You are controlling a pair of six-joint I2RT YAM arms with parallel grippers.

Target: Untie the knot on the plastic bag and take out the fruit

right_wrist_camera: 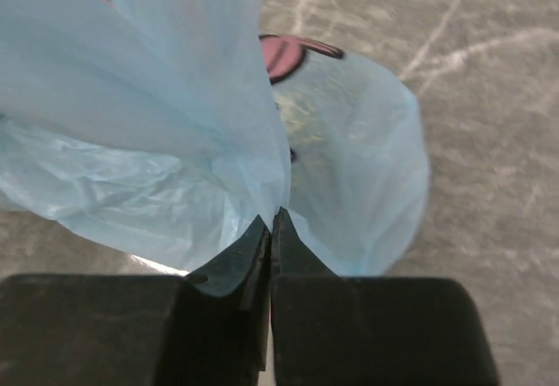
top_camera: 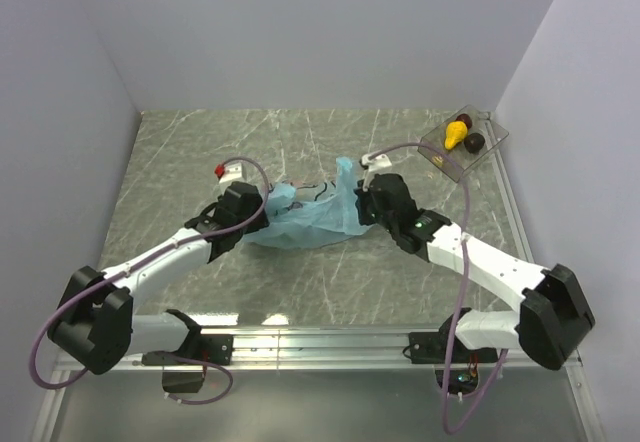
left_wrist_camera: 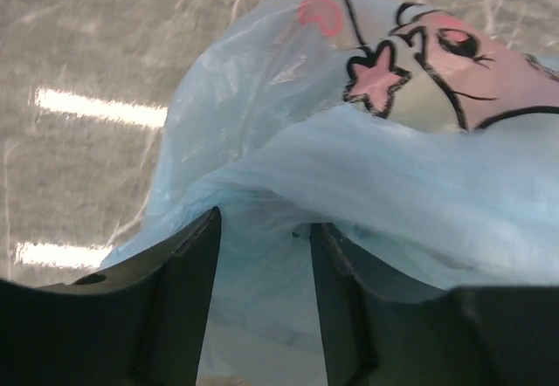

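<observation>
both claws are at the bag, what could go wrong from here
1. The right claw is shut on just a thin pleat of the plastic bag. A hard pull may tear it or let it slip out.
2. The left claw stands open astride a broad fold of the bag. Closing here might only bunch loose plastic instead of loosening anything.

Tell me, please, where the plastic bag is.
In the top view the plastic bag lies centrally, between the left fingers and the right fingers, which pinch its edge; the clear tray sits back right.
</observation>
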